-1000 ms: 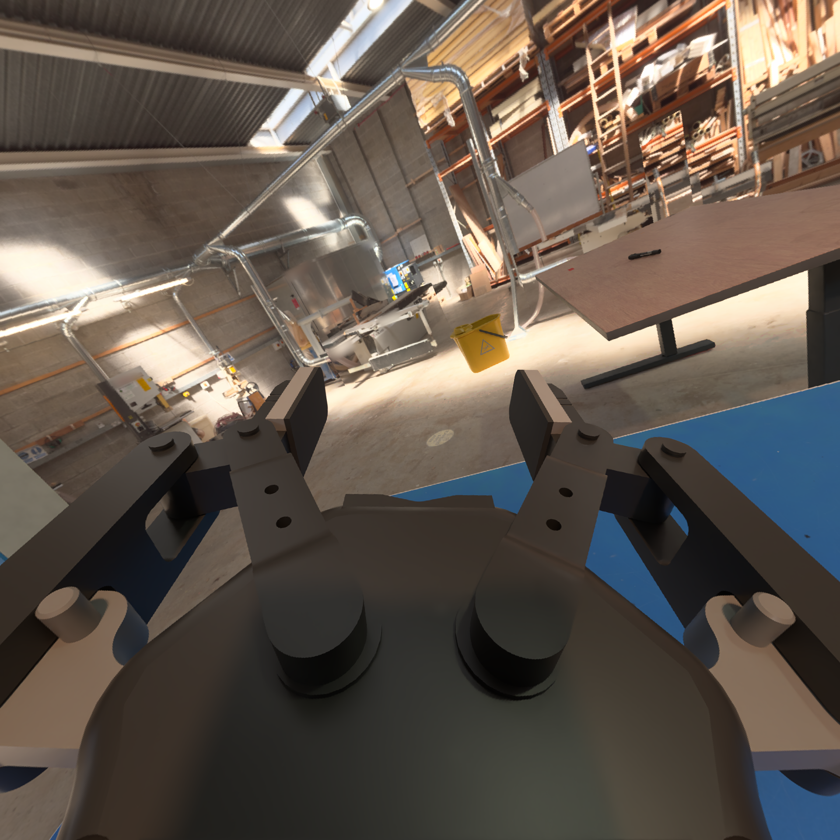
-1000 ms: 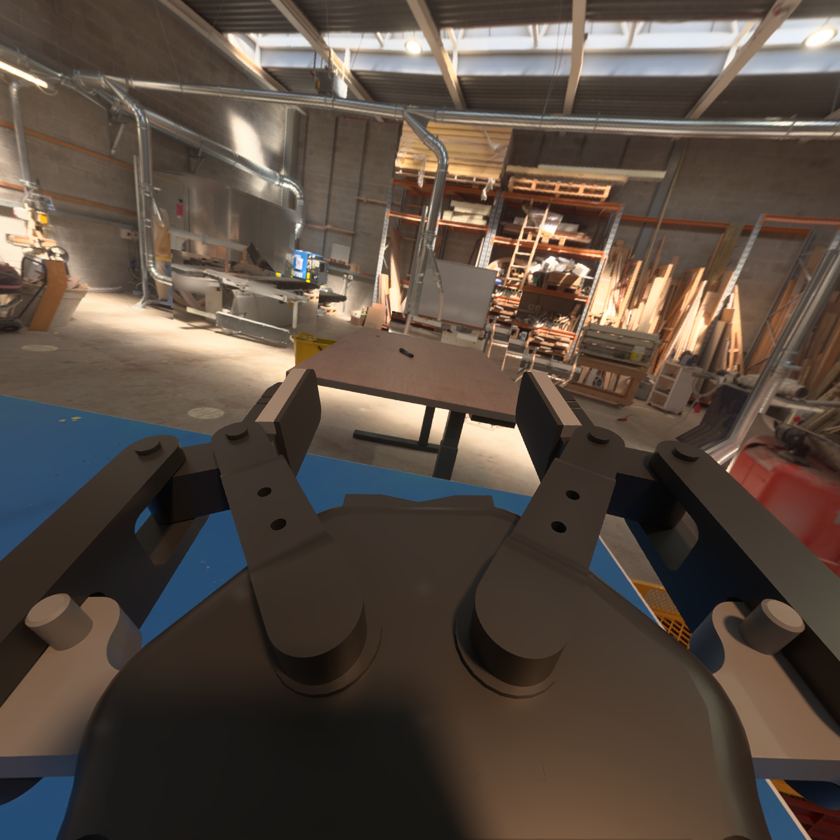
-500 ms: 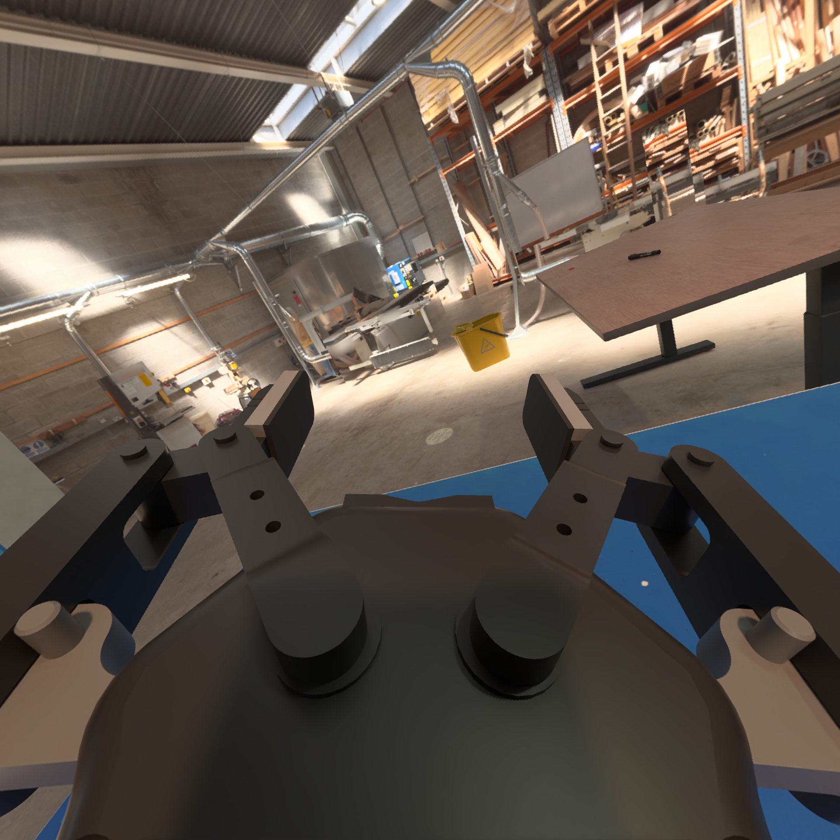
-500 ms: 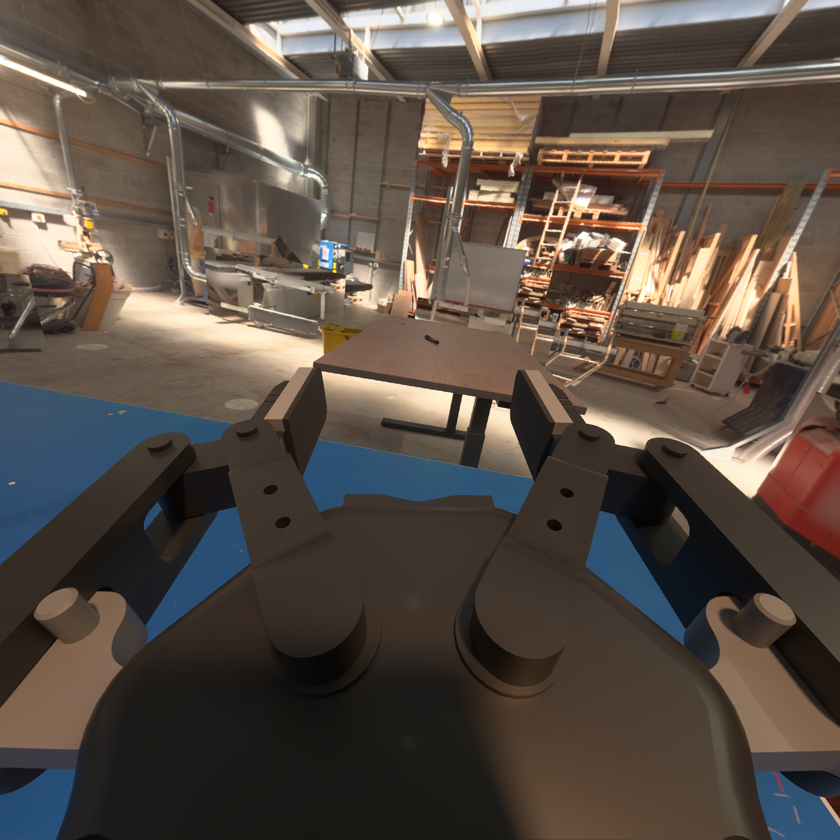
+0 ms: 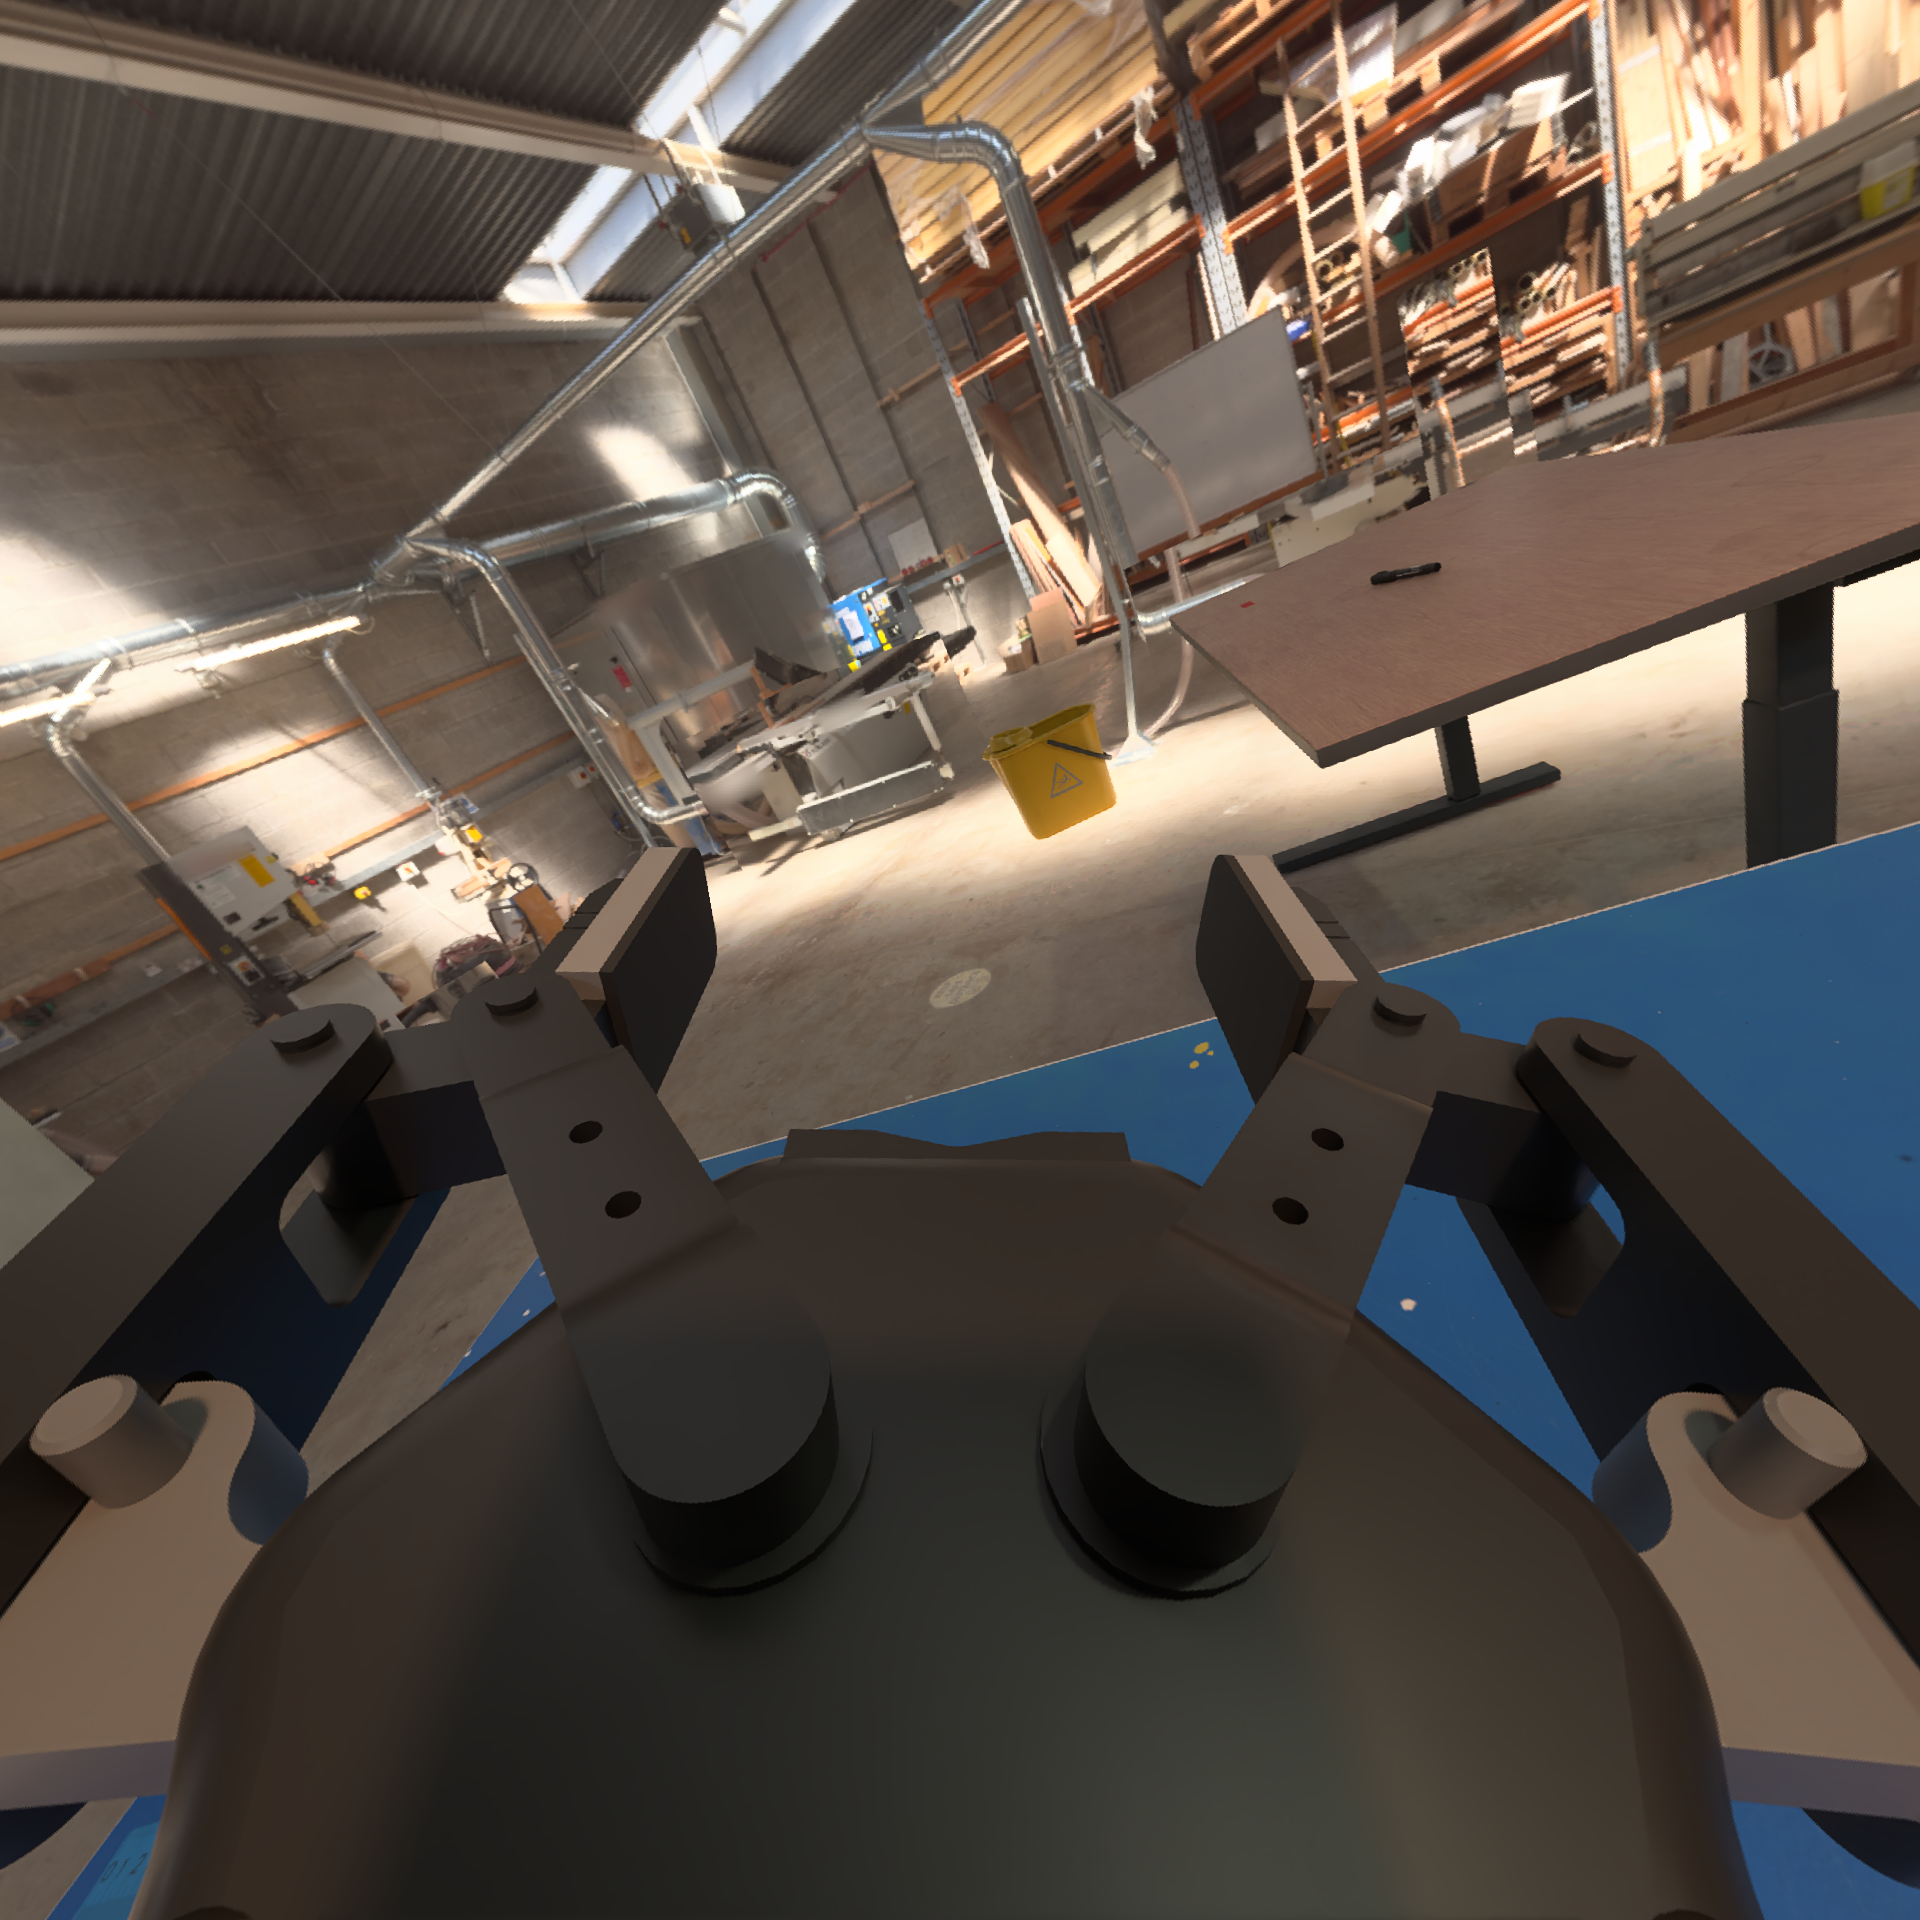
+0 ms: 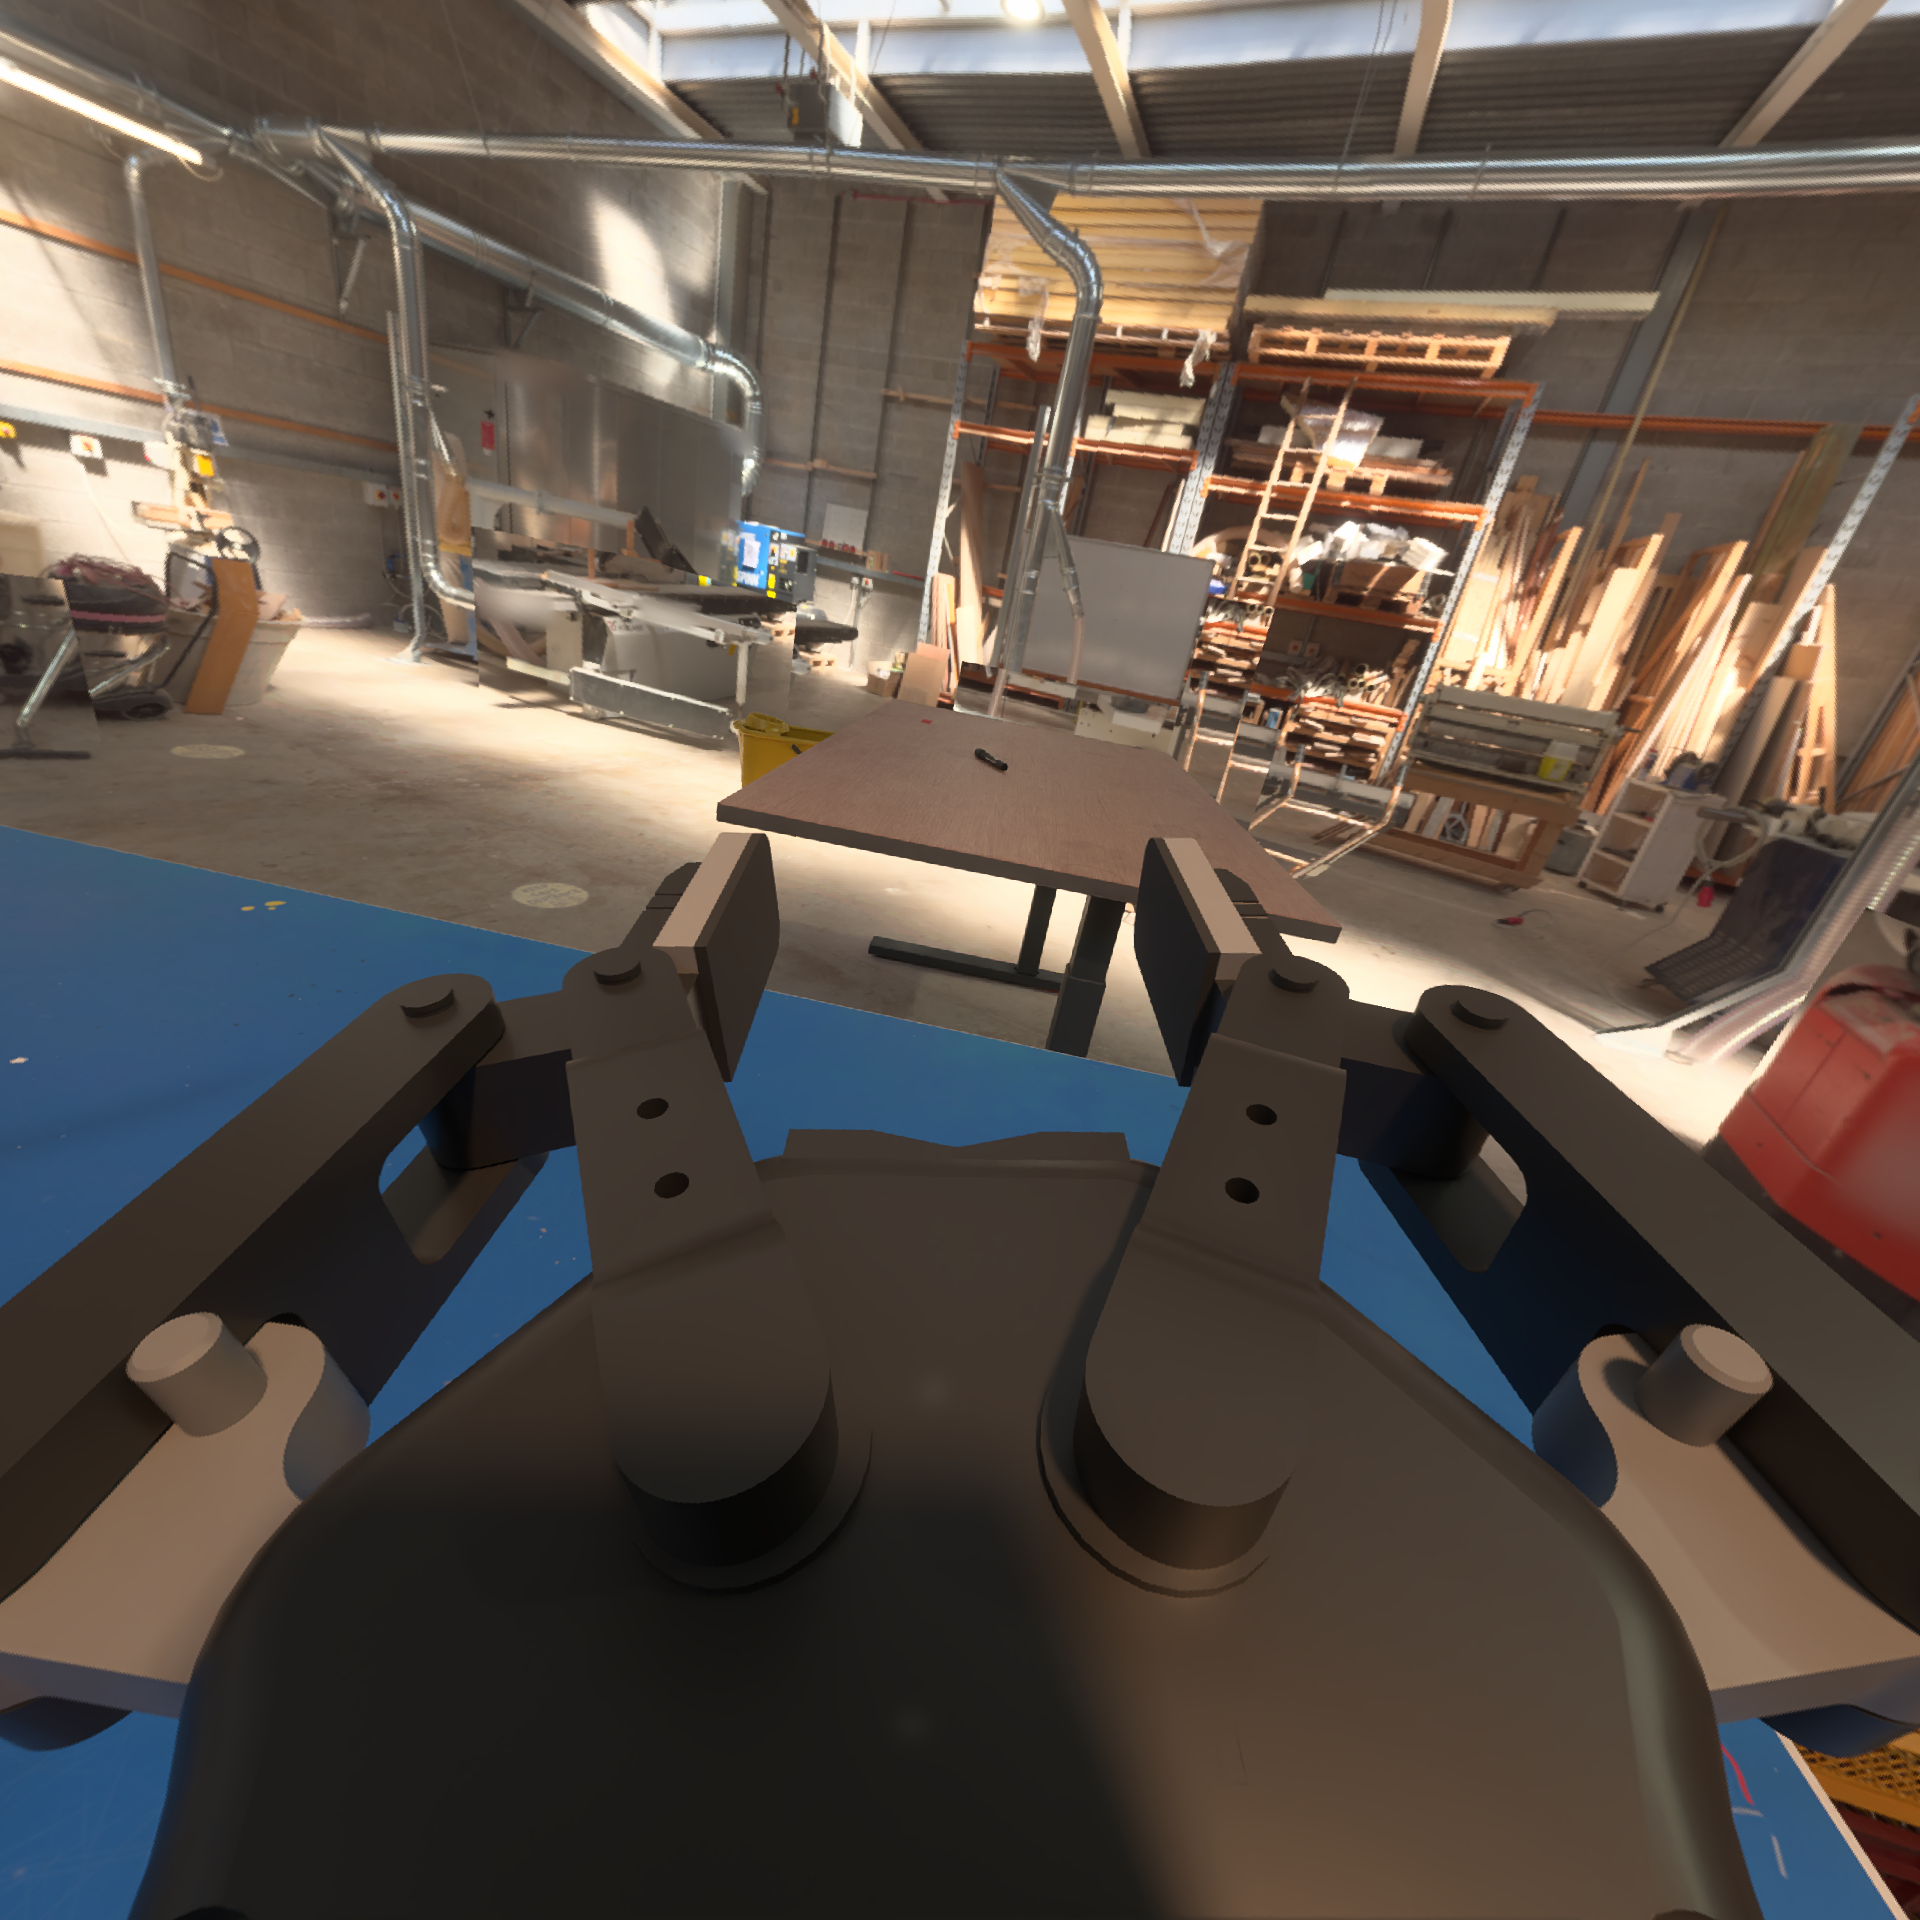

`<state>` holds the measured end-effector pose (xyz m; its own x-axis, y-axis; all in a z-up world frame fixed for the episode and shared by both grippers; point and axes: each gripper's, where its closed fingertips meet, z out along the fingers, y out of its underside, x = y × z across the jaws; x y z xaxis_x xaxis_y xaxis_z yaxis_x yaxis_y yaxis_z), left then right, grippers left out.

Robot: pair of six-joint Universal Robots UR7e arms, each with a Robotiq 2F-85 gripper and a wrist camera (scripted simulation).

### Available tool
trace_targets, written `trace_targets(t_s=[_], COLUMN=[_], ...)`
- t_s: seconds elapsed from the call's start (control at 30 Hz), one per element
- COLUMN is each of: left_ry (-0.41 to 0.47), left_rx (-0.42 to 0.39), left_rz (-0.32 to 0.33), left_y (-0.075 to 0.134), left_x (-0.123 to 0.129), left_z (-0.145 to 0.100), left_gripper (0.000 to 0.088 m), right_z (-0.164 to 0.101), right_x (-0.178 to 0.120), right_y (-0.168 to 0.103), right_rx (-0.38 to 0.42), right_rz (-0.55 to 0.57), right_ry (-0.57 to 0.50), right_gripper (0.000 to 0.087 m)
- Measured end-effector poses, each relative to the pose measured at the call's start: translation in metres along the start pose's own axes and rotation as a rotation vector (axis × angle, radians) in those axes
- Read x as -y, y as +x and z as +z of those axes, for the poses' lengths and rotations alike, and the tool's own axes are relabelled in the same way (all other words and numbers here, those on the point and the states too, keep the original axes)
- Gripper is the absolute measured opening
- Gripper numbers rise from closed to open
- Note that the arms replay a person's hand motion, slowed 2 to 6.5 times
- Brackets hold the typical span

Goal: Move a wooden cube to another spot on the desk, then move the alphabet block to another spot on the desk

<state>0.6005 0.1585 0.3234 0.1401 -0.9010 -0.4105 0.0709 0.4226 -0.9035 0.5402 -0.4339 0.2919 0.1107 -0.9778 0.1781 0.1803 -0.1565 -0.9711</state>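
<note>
The left hand (image 5: 954,940) is spread wide with nothing between its fingers, above the near edge of the blue table (image 5: 1714,997). The right hand (image 6: 954,935) is likewise spread and holds nothing, over the blue table (image 6: 208,997). Neither cube nor alphabet block shows in either view. Farther off stand a yellow bucket (image 5: 1051,771) and a brown table (image 6: 1029,816) bearing a black marker (image 6: 990,760).

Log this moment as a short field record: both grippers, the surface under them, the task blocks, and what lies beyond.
left gripper: open, nothing between the fingers
right gripper: open, nothing between the fingers
blue desk: below both grippers, a few small specks on it
wooden cube and alphabet block: in neither view
brown table: beyond the desk, black marker lying on it
yellow bucket: on the floor
</note>
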Motion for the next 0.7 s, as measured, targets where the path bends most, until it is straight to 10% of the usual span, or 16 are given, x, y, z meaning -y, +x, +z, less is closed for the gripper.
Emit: trace_targets(t_s=[0.7], left_ry=[-0.015], left_rx=[-0.021], left_rz=[0.031], left_y=[0.0077], left_x=[-0.0066], left_z=[0.0042], left_gripper=[0.0744], right_z=[0.0019], right_x=[0.0003], right_y=[-0.0037], right_rx=[0.007], right_rz=[-0.026], right_ry=[0.011], right_gripper=[0.0527])
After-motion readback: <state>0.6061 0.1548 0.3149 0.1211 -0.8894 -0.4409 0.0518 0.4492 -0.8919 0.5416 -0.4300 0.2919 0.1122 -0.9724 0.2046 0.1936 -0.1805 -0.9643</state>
